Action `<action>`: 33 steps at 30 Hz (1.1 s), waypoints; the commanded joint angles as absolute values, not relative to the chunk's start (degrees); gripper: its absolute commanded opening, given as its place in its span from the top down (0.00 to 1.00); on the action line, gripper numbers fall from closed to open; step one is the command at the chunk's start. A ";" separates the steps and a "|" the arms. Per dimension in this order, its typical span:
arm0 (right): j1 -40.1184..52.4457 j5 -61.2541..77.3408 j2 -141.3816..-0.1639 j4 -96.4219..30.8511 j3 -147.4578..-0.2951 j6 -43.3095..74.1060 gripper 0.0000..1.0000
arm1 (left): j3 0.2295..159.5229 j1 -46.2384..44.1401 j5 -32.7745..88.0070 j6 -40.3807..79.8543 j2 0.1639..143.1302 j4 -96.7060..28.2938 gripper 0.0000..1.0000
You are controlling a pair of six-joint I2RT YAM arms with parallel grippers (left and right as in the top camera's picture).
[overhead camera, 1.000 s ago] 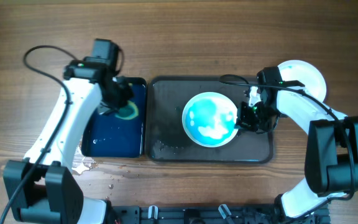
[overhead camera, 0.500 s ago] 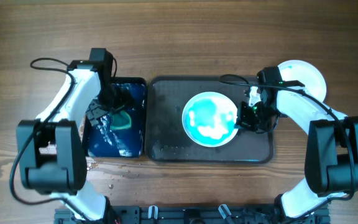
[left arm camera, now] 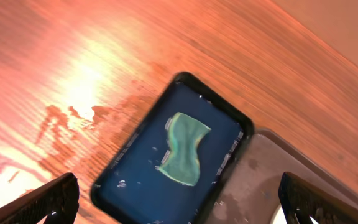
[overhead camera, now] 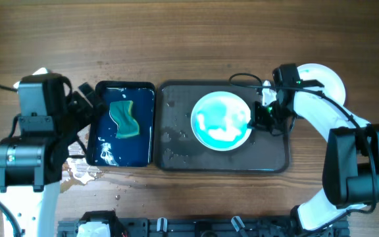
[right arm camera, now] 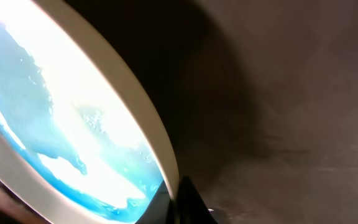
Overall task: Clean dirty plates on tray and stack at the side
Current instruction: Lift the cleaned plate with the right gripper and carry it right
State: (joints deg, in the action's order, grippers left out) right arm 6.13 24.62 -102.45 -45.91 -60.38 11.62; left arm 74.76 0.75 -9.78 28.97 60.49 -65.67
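A white plate [overhead camera: 221, 122] smeared with blue is being lifted just above the dark grey tray [overhead camera: 176, 141]. My right gripper [overhead camera: 263, 117] is shut on its right rim. In the right wrist view the plate [right arm camera: 73, 124] fills the left, its rim pinched between my gripper's [right arm camera: 178, 198] jaws above the tray [right arm camera: 278, 93]. A second white plate [overhead camera: 326, 79] sits on the table at the right, partly hidden by the right arm. My left gripper [overhead camera: 86, 99] stands open and empty at the left of the blue tray. The left wrist view shows its fingers [left arm camera: 55, 200] spread wide.
A narrow dark-blue tray [overhead camera: 104, 141] left of the grey tray holds a green sponge [overhead camera: 125, 118], also seen from the left wrist as tray [left arm camera: 135, 180] and sponge [left arm camera: 184, 148]. Water is spilled on the wood [overhead camera: 84, 171] by its front left corner.
My left gripper has opened and let go of the sponge, which now lies in the blue tray. The left arm has pulled back to the left. The right gripper stays on the plate.
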 commanded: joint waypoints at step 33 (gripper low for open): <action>51.51 -26.79 -126.13 -74.54 -132.18 16.49 0.95 | 75.00 32.93 -1.23 33.93 81.47 -63.44 0.00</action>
